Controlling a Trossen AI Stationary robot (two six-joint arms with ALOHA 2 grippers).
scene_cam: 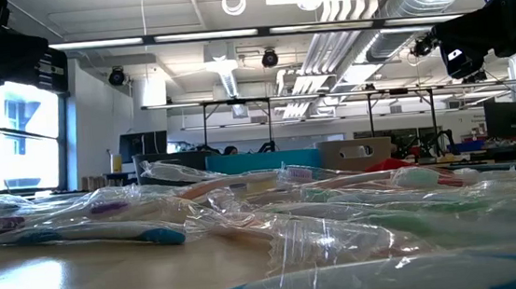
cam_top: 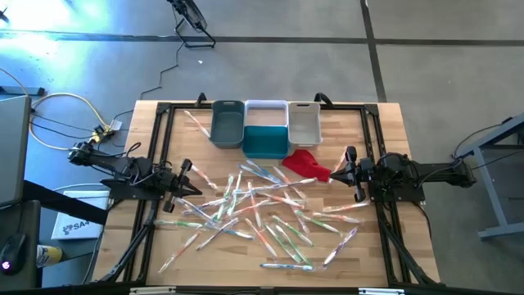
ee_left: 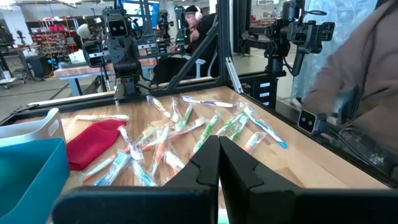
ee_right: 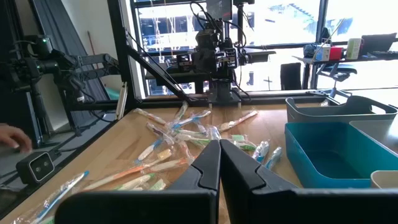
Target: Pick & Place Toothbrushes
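From above, slim toothbrushes (cam_top: pixel 262 209) in crinkled clear wrappers are seen strewn mid-table on pale wood, long axes pointing every way. The left gripper (cam_top: pixel 195 189) and right gripper (cam_top: pixel 334 174) are seen pinched together, holding nothing. In the left wrist view, the fingers (ee_left: pixel 239 163) are pressed together.

Red cloth (cam_top: pixel 308 165) beside grey (cam_top: pixel 228 124), teal (cam_top: pixel 265 141), white bins (cam_top: pixel 304 122).

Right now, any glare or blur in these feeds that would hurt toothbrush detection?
High view: glare washes the floor at the top-left corner; the toothbrushes read clearly. Low view: the nearest wrappers are out of focus, with window light reflected on the table. Right wrist view: bright backlit windows. Left wrist view: evenly lit.
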